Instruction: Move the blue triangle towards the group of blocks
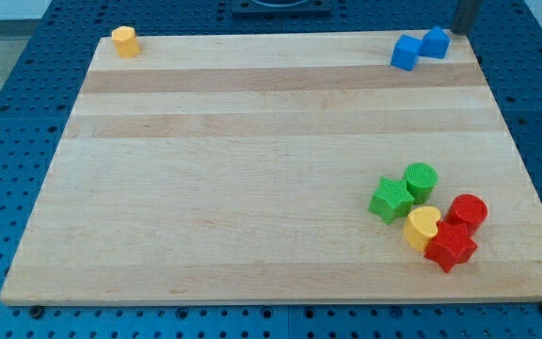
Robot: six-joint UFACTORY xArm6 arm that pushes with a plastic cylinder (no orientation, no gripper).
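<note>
at the board's (pixel 252 188) top right corner we see the blue cube (pixel 405 53) touching the blue triangle (pixel 435 42); our tip (pixel 461 30), a bare rod gripping nothing, sits just right of it, the group (pixel 428 215) lying toward the bottom right corner.

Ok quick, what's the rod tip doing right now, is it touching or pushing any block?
My tip: at the view's top right, just right of the two blue blocks, holding nothing; whether it touches the nearer pentagon-like blue block cannot be told.
</note>
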